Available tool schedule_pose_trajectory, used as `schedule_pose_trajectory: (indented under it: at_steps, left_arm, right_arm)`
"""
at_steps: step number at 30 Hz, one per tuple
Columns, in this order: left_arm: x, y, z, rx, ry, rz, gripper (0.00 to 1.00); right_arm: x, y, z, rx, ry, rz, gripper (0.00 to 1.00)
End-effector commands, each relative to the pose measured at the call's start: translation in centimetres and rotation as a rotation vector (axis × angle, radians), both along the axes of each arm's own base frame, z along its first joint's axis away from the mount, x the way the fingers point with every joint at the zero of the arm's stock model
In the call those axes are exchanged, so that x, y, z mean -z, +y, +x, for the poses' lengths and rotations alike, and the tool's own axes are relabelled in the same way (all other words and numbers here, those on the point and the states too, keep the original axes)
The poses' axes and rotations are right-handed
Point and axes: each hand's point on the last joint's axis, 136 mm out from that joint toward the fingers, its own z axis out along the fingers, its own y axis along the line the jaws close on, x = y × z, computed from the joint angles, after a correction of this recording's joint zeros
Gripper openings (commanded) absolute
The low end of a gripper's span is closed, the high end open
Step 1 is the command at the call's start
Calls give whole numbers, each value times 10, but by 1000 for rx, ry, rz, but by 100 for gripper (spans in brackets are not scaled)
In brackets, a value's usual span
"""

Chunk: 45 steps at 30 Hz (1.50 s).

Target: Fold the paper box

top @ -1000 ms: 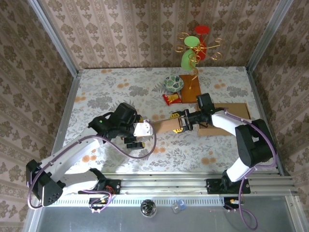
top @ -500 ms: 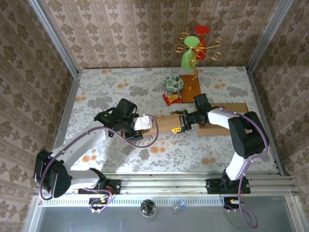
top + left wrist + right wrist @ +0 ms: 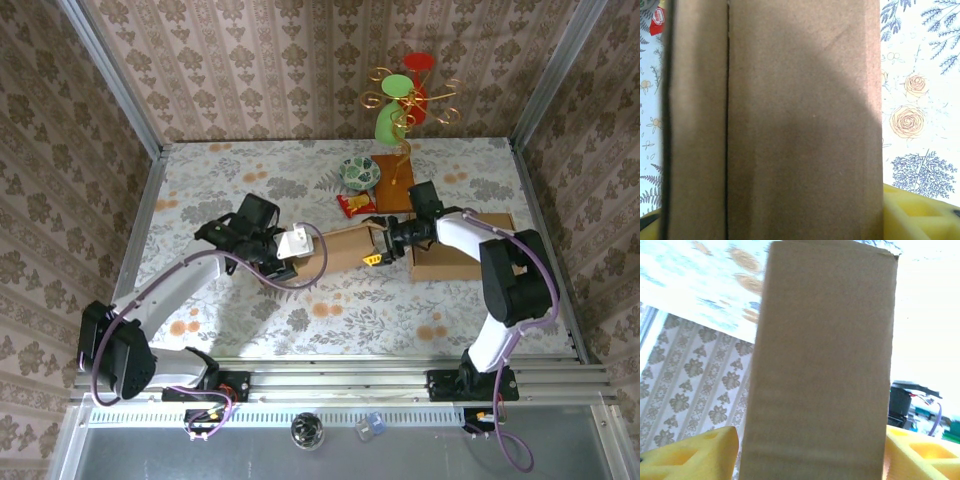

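The brown paper box [image 3: 340, 250] hangs level over the middle of the table between my two grippers. My left gripper [image 3: 290, 250] grips its left end. In the left wrist view the box [image 3: 790, 120] spans the whole gap, with a fold line down its left side and its edge against the yellow right finger [image 3: 920, 215]; the gripper [image 3: 785, 220] is shut on it. My right gripper [image 3: 382, 245] is letting go of the right end. In the right wrist view the box [image 3: 825, 365] stands between both yellow fingers [image 3: 690, 455], and the gripper [image 3: 807, 455] is opening.
A second flat brown cardboard piece [image 3: 465, 255] lies under the right arm. Behind the box are a red snack packet [image 3: 356, 205], a patterned bowl [image 3: 360, 172] and a wooden-based gold rack [image 3: 394, 183] carrying green and red cups [image 3: 395, 120]. Metal rails border the table.
My left gripper moved back onto the box's left end and closed on it. The right gripper and box shifted slightly toward the back, and the right jaws widened.
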Motion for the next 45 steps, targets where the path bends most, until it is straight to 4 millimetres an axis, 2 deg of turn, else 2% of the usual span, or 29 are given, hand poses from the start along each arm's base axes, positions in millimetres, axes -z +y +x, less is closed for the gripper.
schedule_pose_trajectory:
  at_steps: [1, 5, 11, 14, 17, 20, 23, 25, 45]
  left_arm:
    - [4, -1, -5, -24, 81, -13, 60]
    - [4, -1, 0, -68, 95, -18, 60]
    - [3, -2, 1, -112, 130, -38, 60]
    - [3, -3, 0, -122, 149, -46, 59]
    - [3, -4, -2, -119, 169, -45, 59]
    - [1, -6, -3, -114, 197, -35, 59]
    - [0, -7, -1, -113, 219, -23, 59]
    - [-1, -9, 0, -114, 235, -16, 58]
    - [-3, -20, 8, -100, 287, -11, 58]
  right_arm:
    - [-30, -28, 9, 75, -101, -106, 71]
    - [-58, -65, 15, 159, -258, -252, 72]
    - [-99, -95, 4, 195, -547, -448, 70]
    - [-117, -83, -9, 143, -728, -548, 67]
    - [-126, -48, -23, 92, -876, -583, 65]
    - [-122, -12, -31, 74, -955, -567, 65]
    - [-108, 13, -34, 35, -962, -571, 66]
    - [-103, 22, -33, 26, -969, -567, 67]
    - [-51, 36, -10, 83, -804, -608, 67]
